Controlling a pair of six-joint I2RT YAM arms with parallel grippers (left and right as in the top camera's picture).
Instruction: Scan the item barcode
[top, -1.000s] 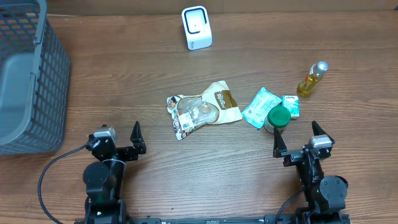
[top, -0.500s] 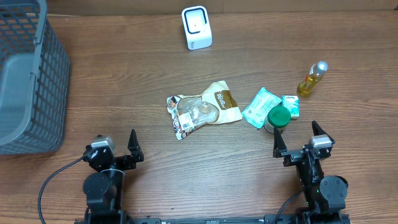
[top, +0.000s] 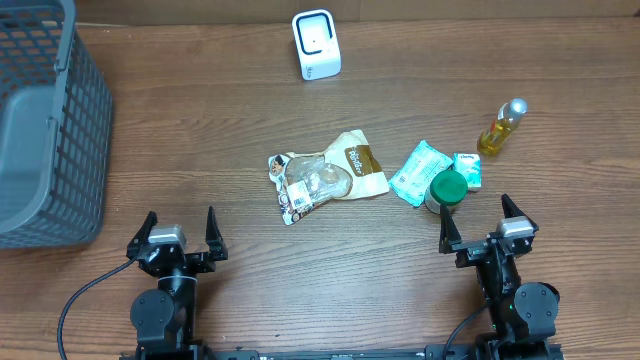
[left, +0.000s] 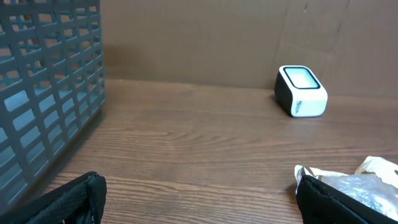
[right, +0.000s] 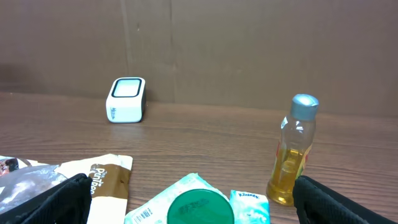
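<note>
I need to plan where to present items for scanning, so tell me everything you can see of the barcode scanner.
The barcode scanner is a small white box with rounded corners, plastic by its look, with dark sides. Its pale, dark-framed window slants up toward the near side; the small print below it is unreadable. It stands on the wooden table near the far edge, apart from every item.
</note>
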